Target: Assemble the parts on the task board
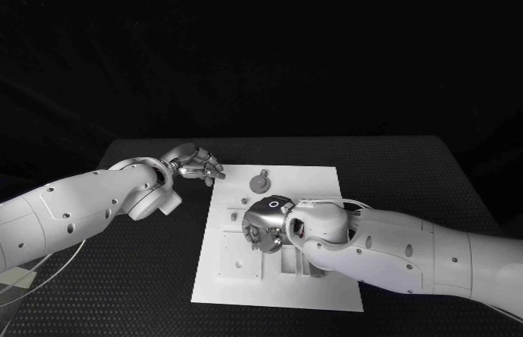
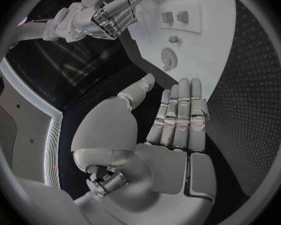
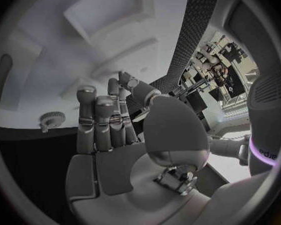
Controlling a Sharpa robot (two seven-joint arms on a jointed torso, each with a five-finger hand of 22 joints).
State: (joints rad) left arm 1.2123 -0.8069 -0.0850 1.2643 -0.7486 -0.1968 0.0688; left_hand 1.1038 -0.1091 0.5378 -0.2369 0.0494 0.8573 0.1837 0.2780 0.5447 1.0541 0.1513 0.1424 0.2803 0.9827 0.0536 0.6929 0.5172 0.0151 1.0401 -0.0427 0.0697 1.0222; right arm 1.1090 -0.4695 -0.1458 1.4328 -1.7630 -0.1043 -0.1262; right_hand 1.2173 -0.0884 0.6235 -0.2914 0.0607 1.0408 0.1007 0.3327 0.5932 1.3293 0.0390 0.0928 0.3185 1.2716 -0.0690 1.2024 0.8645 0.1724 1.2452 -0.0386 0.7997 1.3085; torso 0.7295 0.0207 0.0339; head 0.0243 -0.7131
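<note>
Head view: parts (image 1: 259,182) on task board (image 1: 311,276)

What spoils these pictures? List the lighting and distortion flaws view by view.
Head view: the room behind the table is black, and the task board glares white, washing out its relief. Left wrist view: fisheye bends the board's edge, and the left hand shows clearly. Right wrist view: the right hand hides a small part of the board, and its edges curve.
</note>
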